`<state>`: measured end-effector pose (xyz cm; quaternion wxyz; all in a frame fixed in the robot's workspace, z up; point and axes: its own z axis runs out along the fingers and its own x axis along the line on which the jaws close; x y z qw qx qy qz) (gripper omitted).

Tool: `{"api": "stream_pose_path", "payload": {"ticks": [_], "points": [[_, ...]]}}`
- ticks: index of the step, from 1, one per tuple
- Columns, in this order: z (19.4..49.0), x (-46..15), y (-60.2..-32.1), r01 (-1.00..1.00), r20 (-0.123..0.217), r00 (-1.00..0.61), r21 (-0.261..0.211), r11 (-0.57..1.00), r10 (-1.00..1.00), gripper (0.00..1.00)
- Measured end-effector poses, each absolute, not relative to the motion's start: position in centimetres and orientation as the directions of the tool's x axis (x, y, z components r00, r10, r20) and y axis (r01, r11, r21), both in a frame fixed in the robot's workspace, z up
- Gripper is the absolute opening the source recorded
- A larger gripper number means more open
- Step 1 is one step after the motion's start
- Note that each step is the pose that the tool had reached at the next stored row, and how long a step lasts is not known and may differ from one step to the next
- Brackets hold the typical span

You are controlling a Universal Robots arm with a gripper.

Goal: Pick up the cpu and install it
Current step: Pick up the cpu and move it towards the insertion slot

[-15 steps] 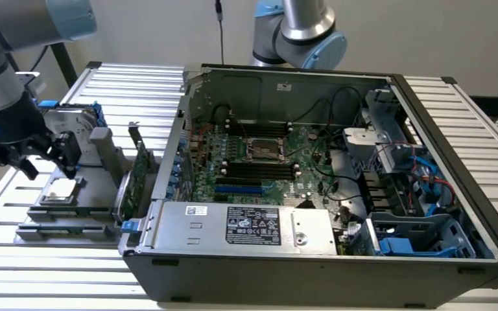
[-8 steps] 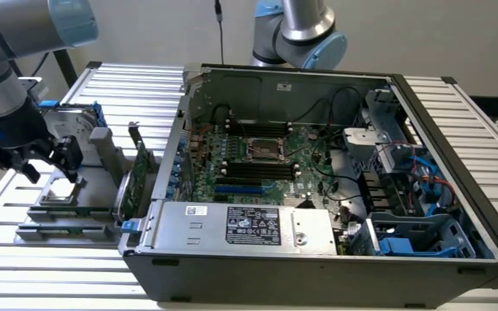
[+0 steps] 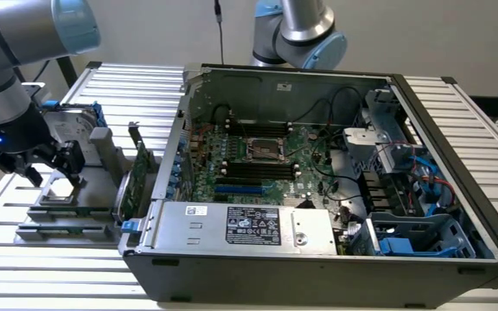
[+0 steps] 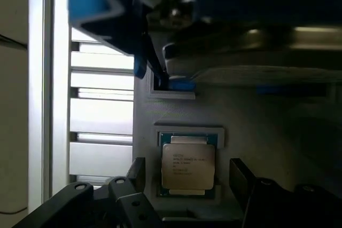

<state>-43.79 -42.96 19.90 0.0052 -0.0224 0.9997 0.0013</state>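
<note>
Cpu: lies flat, metal lid up, print legible, in a square recess of the grey holder. A thin blue-green border shows around the lid. Not lifted, and not in the machine.

Claw: fingers apart, one on each side of the cpu. In the wrist view a clear gap shows between each finger and the chip's edge, so there is no contact and nothing is held. The chip sits roughly midway between the fingers. How far the tips hang above the holder I cannot tell.

Holder sits on the slatted surface, at the exterior view's left, just outside the open computer case. A hard drive with blue rails stands in the same holder behind the claw. A green card stands upright on edge between holder and case.

Inside the case: the motherboard socket lies open and bare between the black memory slots, well apart from the holder. Cables run just beside it.

Step in hand, as I judge it: the pick, in its approach stage, claw lined up over the chip and grasp not yet made. Install untouched.

What the pick calls for, by my reading: fingers low enough to catch the chip's thin edges, not the recess walls. The closing should be even, so the flat part does not tilt or skate out. Keep it level: the socket is delicate, and the chip's orientation must match it.
</note>
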Motion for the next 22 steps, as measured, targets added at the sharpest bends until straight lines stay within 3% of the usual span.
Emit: {"api": "stream_pose_path", "payload": {"ticks": [22], "points": [[18.82,-43.55,-43.24,-0.026,-0.010,-1.000,0.002,1.000,-0.026,0.73]]}}
